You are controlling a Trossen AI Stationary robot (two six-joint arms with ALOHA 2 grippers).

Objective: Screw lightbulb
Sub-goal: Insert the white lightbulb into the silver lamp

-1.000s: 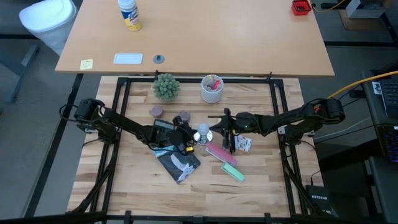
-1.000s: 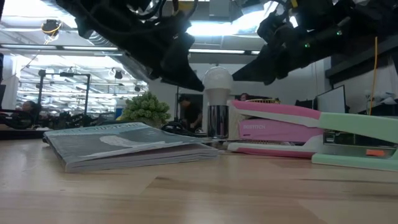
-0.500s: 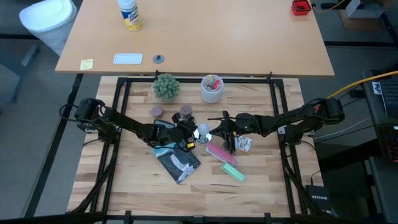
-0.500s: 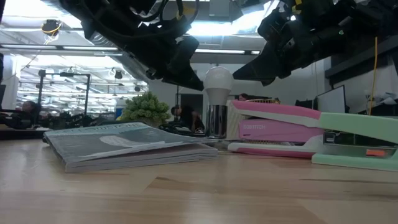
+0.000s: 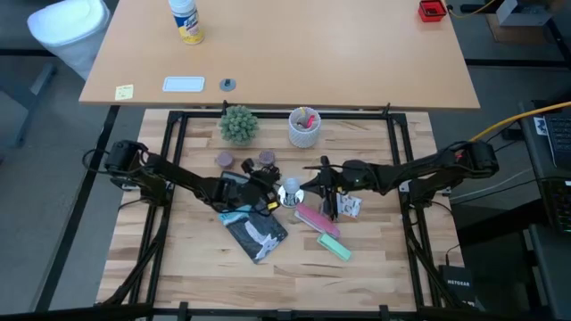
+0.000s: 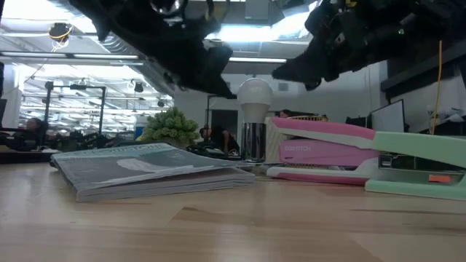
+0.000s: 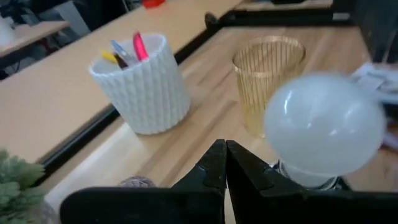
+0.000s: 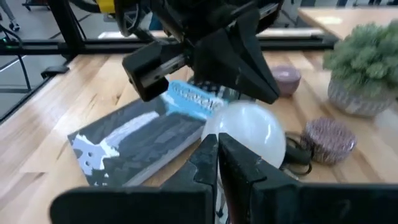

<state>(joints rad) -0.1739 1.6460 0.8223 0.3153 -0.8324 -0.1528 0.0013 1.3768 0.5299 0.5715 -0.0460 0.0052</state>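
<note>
The lightbulb [image 6: 255, 93], round and white, stands upright on a shiny metal base [image 6: 255, 143] at mid-table [image 5: 290, 191]. My left gripper [image 5: 270, 190] is shut, its tips just left of the bulb [image 7: 323, 123], at the height of the globe [image 6: 230, 92]. My right gripper [image 5: 311, 185] is shut too, with its tips [image 8: 217, 148] just right of the bulb [image 8: 249, 132], up beside the globe's top [image 6: 278, 74]. The two grippers face each other across the bulb. My left gripper has its shut fingertips [image 7: 225, 155] right beside the bulb's globe, coming nearly level from the table's left; I cannot tell whether they touch it. My right gripper's shut fingertips stand close by the globe's upper side, coming from the table's right; whether they touch cannot be told.
A grey book [image 5: 257, 234] lies near the bulb on the near side, with a pink stapler [image 5: 314, 218] and a green stapler [image 5: 335, 248] to its right. A white cup with pens [image 5: 304, 127], a gold wire cup [image 7: 268, 81] and a small plant [image 5: 238, 123] stand farther back.
My left gripper has swung at the wrist, its tips rising from slanting down beside the bulb to nearly level. My right gripper's tips have tipped up a little, from beside the globe to near its top. The bulb has kept still.
</note>
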